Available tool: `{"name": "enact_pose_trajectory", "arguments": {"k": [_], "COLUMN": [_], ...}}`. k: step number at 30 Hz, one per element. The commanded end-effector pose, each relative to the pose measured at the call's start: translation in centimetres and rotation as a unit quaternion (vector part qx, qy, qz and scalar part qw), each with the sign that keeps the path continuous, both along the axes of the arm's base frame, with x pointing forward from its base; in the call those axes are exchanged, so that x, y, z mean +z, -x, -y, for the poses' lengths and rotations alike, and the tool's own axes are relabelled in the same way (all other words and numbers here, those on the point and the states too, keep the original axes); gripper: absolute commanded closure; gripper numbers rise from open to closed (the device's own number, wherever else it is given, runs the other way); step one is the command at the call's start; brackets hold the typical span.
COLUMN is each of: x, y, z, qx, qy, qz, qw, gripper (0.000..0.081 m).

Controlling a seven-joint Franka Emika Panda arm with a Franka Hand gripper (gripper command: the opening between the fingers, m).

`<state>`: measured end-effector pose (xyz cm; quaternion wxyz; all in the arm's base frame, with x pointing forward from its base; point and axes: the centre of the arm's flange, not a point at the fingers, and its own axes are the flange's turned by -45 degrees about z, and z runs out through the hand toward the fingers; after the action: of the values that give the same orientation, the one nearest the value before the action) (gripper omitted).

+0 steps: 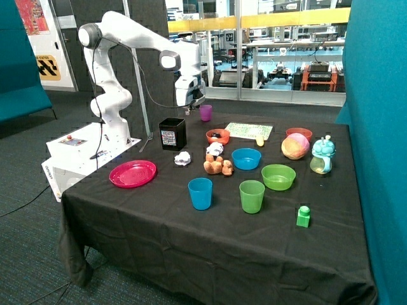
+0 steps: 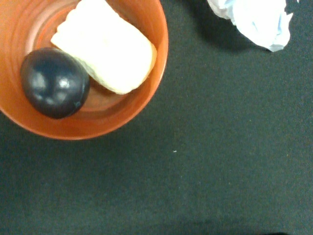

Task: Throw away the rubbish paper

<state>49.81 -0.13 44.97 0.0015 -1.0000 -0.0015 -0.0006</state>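
Two small crumpled white paper wads lie on the black tablecloth. One wad (image 1: 182, 158) is in front of the black bin (image 1: 172, 133). The other wad (image 1: 215, 149) lies between the orange bowl (image 1: 217, 136) and the orange-brown toy cluster (image 1: 217, 166). My gripper (image 1: 194, 101) hangs in the air above the table, beside the bin and over the area near the orange bowl. The wrist view shows the orange bowl (image 2: 146, 93) holding a dark plum (image 2: 55, 82) and a pale bread-like piece (image 2: 105, 49), with one paper wad (image 2: 257, 19) beside the bowl. Nothing shows in the gripper.
A purple cup (image 1: 206, 112) stands behind the gripper. A pink plate (image 1: 132, 173), blue cup (image 1: 200, 193), green cup (image 1: 252, 196), blue bowl (image 1: 246, 158), green bowl (image 1: 278, 176), a patterned mat (image 1: 248, 130), a colourful ball (image 1: 295, 147), a bottle (image 1: 322, 155) and a green block (image 1: 303, 216) stand on the table.
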Motion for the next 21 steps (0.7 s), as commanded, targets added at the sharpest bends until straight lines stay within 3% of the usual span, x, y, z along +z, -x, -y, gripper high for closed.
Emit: {"name": "enact_pose_trajectory", "arguments": {"k": [1,4,6,9,14,21], "x": [0.0,-0.4,-0.6,-0.8,-1.3,-1.9], "y": [-0.2,0.0,0.0,0.0,-0.5,-2.1], "z": [-0.1,0.2,0.3,0.6,1.3,2.6], "qx": [0.125,0.132,0.134,0.14,0.147,0.146], "qy": [0.0016,0.0016,0.0016,0.00161,0.00161,0.00161], "qz": [-0.0004,-0.0004,-0.0004,-0.0004,-0.0004,-0.0004], "qw": [0.9922,0.9912,0.9909,0.9901,0.9891,0.9893], "gripper": [0.0,0.0,0.0194,0.0282,0.029,0.0236]}}
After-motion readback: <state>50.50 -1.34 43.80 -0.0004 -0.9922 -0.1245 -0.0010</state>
